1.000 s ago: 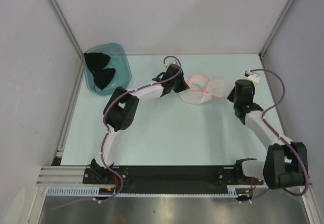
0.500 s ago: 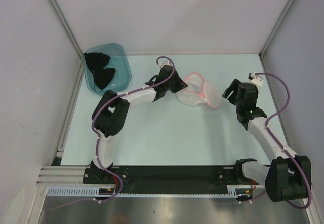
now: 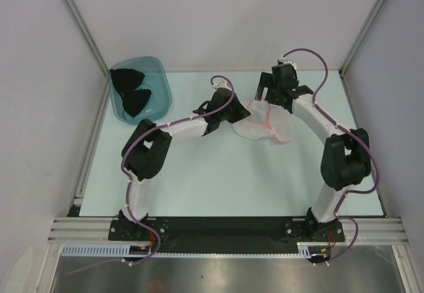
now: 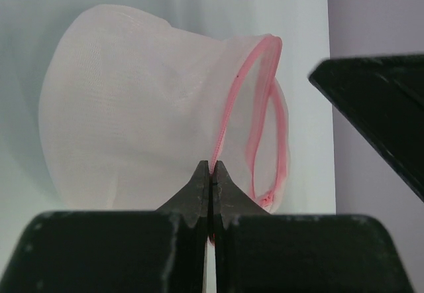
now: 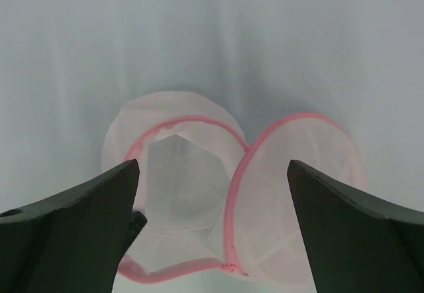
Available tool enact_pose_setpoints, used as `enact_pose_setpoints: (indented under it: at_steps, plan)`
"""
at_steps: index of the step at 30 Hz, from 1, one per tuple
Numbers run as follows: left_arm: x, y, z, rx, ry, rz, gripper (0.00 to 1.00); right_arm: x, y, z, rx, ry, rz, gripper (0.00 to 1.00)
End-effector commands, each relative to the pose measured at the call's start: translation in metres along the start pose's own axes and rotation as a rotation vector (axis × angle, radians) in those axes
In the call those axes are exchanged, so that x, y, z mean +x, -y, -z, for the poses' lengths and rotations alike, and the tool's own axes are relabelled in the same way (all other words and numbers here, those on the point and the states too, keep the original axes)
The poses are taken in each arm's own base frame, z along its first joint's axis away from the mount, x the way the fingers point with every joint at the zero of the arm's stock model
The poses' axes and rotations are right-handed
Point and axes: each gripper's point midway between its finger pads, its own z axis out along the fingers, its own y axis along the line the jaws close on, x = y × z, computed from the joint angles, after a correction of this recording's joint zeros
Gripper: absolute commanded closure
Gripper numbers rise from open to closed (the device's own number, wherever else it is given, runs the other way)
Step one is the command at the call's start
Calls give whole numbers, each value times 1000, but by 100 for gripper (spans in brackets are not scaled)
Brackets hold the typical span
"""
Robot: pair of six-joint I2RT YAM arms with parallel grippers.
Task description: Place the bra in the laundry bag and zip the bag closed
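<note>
The laundry bag (image 3: 268,126), a white mesh pouch with pink zipper trim, lies open at mid-table with its two dome halves side by side. My left gripper (image 3: 244,115) is shut on the pink trim (image 4: 213,164) at the bag's left rim. The right gripper (image 3: 273,101) hovers over the bag's far side, open, its fingers (image 5: 79,220) straddling both halves (image 5: 179,174) without touching them. The black bra (image 3: 132,91) lies crumpled in the teal tub at the far left, away from both grippers.
The teal translucent tub (image 3: 163,89) stands in the far left corner. Grey enclosure walls with metal posts border the pale table (image 3: 199,180). The left arm stretches diagonally across the table's left half; the right arm arches along the right side.
The right gripper has opened, let go of the bag's right half and swung from the bag's right to its far side. The bag has shifted slightly. The left gripper still holds the trim.
</note>
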Motion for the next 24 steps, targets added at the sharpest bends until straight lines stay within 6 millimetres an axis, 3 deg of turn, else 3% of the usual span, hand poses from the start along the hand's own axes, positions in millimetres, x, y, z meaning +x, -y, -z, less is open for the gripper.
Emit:
enact_pose_setpoints:
  at_steps: [1,7,12,15,16,18,19,22,24]
  plan:
    - [-16,26,15,66,47,-38,100,17,30,-4,229,-120,97,0]
    - [-16,27,14,70,48,-39,100,29,31,-13,286,-137,127,0]
    - [-16,27,13,67,49,-37,100,38,33,-30,318,-191,136,18]
    - [-17,27,14,65,52,-37,100,35,41,-31,375,-199,145,38]
    - [-16,27,13,66,48,-35,100,36,43,-33,387,-201,146,53]
    - [-17,25,12,61,50,-31,100,31,45,-34,391,-188,135,67]
    - [-16,24,11,56,46,-26,100,29,47,-36,393,-187,126,84]
    - [-19,25,10,49,50,8,100,19,53,-36,404,-162,86,100]
    - [-23,24,9,42,59,66,100,9,61,-31,441,-112,48,100]
